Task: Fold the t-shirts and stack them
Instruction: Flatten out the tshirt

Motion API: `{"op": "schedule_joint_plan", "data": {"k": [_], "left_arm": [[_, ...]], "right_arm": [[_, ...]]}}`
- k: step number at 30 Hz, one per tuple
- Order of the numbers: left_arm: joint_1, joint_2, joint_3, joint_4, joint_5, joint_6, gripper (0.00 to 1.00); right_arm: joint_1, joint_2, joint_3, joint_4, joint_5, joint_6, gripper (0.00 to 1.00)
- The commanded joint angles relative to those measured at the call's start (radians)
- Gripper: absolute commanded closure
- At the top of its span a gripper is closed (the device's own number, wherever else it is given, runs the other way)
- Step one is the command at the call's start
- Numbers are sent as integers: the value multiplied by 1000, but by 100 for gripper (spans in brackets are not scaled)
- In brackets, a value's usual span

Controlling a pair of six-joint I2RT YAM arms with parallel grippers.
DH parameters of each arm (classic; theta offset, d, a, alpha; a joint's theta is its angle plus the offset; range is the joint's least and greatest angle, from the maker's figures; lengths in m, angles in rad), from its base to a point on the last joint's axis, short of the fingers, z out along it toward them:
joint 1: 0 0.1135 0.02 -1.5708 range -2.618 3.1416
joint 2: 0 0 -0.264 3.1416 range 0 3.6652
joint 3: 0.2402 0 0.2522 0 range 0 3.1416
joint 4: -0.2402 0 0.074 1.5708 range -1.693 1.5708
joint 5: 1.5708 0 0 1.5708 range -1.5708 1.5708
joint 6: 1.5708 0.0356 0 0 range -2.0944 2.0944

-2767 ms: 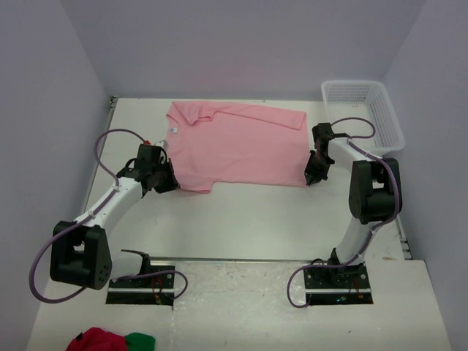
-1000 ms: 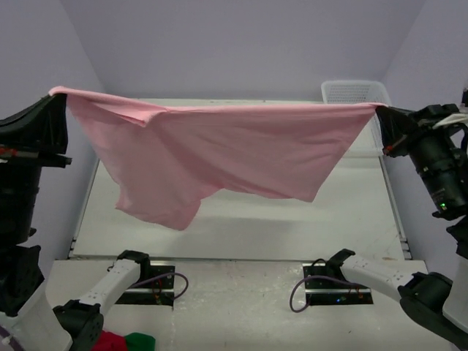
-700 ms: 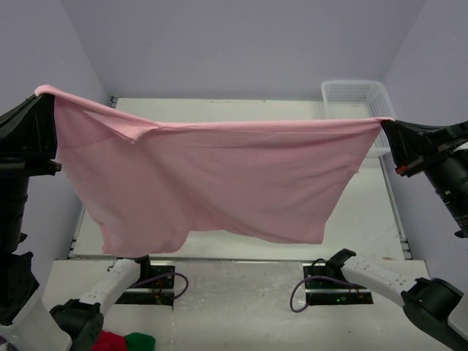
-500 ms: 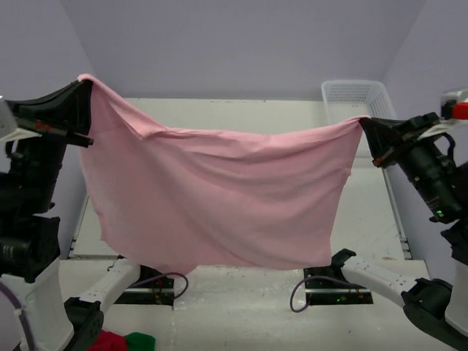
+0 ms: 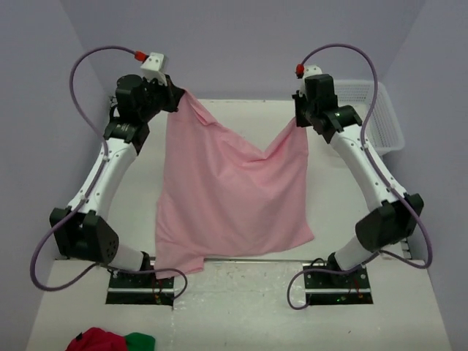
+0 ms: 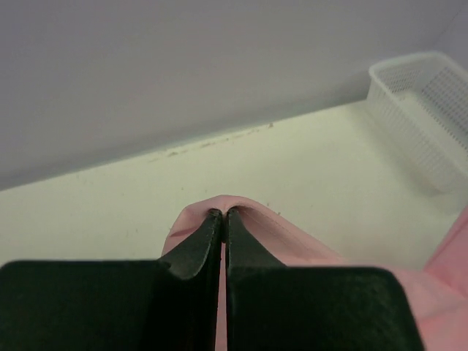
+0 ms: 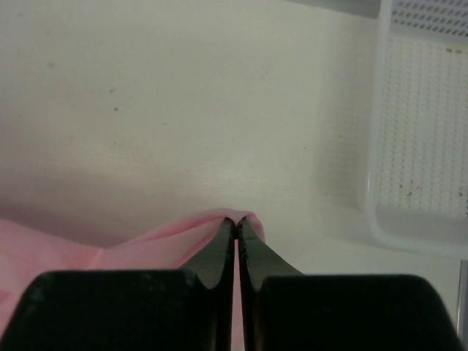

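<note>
We saw left gripper [image 5: 175, 97] at 11 o'clock, right gripper [image 5: 298, 121] at 1, both clamped on t-shirt [image 5: 234, 197] corners, cloth draping toward 6.

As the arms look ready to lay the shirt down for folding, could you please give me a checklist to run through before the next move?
1. The left claw is shut on the shirt: ok.
2. The right claw is shut on the shirt: ok.
3. The shirt is taut between the claws: not ok, it sags in a V.
4. The basket is apart from the shirt: ok.
5. The near hem rests on the table: cannot tell.
</note>
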State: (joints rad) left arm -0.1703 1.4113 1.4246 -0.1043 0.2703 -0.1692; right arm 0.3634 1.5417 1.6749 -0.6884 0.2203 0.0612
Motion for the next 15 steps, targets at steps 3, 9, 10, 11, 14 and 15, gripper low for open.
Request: {"op": "schedule_joint_plan", "data": {"k": [3, 9, 10, 11, 14, 15], "left_arm": [[12, 187, 57, 130, 67, 88, 100], [28, 429, 168, 141, 83, 109, 100], [32, 478, 190, 143, 90, 112, 100], [34, 500, 204, 143, 95, 112, 100], [38, 580, 252, 138, 96, 128, 100], [40, 595, 270, 138, 84, 129, 100]], "right_arm": [[-113, 190, 133, 61, -62, -24, 100], [-156, 420, 311, 35, -104, -37, 100], [-161, 446, 336, 29, -119, -40, 100], [-168, 493, 357, 24, -118, -43, 100], [-187, 566, 448, 4, -90, -54, 100], [-193, 601, 485, 1, -79, -52, 100]]}}
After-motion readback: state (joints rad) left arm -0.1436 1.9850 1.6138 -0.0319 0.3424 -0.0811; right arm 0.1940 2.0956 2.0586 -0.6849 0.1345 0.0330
